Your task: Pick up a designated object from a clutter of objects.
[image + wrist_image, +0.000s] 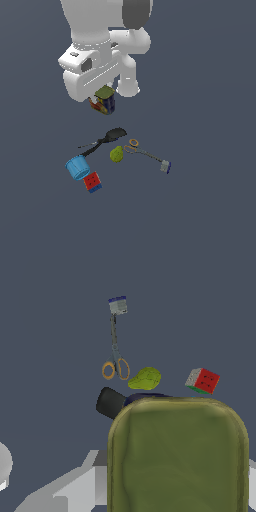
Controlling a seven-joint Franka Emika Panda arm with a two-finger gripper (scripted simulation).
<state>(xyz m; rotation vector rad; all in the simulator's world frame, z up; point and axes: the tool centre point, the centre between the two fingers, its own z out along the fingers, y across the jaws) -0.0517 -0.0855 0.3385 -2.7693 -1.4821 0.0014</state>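
The designated object (pixel 104 99), a small boxy can with an olive-green top and dark blue sides with red and yellow marks, hangs in the air under the white hand. My gripper (pixel 103 101) is shut on it, well above the clutter; the fingers are mostly hidden by the hand. In the wrist view its olive top (pixel 177 456) fills the near part of the picture. The clutter lies below: blue cup (pixel 77 167), red cube (pixel 92 182), green pear shape (pixel 117 154), black spatula (pixel 113 134), orange-handled scissors (pixel 133 144), grey-blue tool head (pixel 165 166).
The wrist view shows the scissors (pixel 116 368), the tool head (pixel 118 305), the pear shape (pixel 145 378), the cube (pixel 203 381) and the spatula's black end (pixel 110 402). The blue cup is mostly hidden there behind the held can. The ground is plain dark grey.
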